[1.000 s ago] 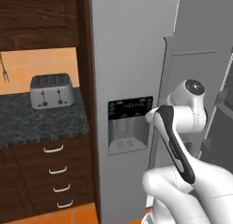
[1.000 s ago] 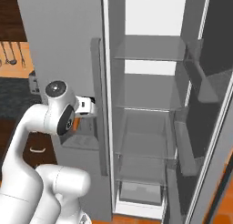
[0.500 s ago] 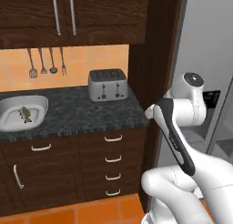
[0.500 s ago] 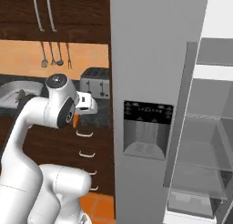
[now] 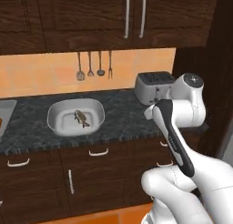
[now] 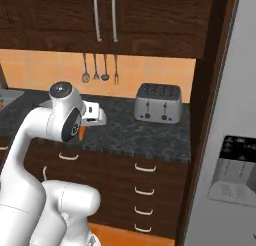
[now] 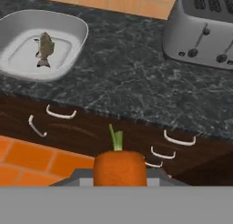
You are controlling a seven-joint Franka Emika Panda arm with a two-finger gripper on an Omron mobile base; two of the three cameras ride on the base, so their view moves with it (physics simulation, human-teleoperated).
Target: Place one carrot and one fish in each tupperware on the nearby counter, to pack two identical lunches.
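My gripper (image 7: 119,175) is shut on a carrot (image 7: 119,166) with a green stem, held out over the drawer fronts just in front of the counter (image 7: 132,89). In the right base view the carrot (image 6: 82,134) peeks out orange under the hand, beside the arm's upper joint. The rounded-square tupperware (image 7: 75,27) sits on the counter to the left with one fish (image 7: 44,48) lying in it. The same tupperware (image 5: 94,110) and fish (image 5: 82,118) show in the left base view. The long tray (image 5: 4,110) is cut off at the left edge, with an orange bit at its corner.
A silver toaster (image 5: 154,87) stands at the counter's right end against the orange wall, and is also near in the hand view (image 7: 202,29). Utensils (image 5: 90,66) hang on the wall above the bowl. Drawers with curved handles (image 6: 145,167) lie below. The fridge door (image 6: 235,140) is on the right.
The whole scene has shifted: the base drove left, away from the open fridge, along to the counter. The bowl with the fish came into view. The carrot stays in my gripper.
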